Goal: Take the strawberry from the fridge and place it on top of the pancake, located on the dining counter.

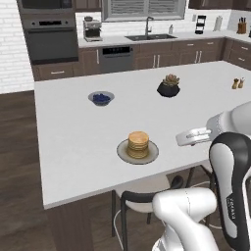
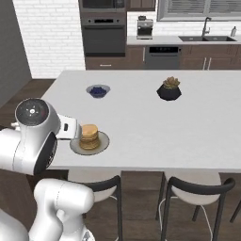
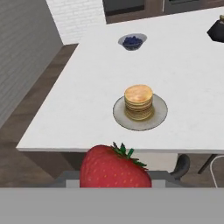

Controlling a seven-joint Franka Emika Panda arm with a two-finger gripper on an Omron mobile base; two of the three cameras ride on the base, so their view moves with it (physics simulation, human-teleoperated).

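My claw (image 3: 114, 186) is pinching the strawberry (image 3: 114, 168). The berry is big and red at the bottom of my hand view, with its green leaves on top. I can see my finger tips on both sides of the berry. I hold it up in the air, off the near edge of the counter (image 3: 183, 65), not over the top yet.

Past the berry sits the pancake (image 3: 138, 102). It is a small golden stack on a round grey plate (image 3: 160, 114). The plate is close to the near edge of the counter, toward its left end. In the left base view the pancake (image 1: 138, 144) sits to the left of my arm.

Farther back, near the far left corner, is a grey bowl (image 3: 132, 41) with blue berries in it. A dark potted plant (image 2: 169, 89) stands well to the right of the bowl, near the middle of the counter. Two small shakers (image 1: 238, 83) stand near the right edge.

Dark stools (image 2: 195, 190) are tucked under the near edge.
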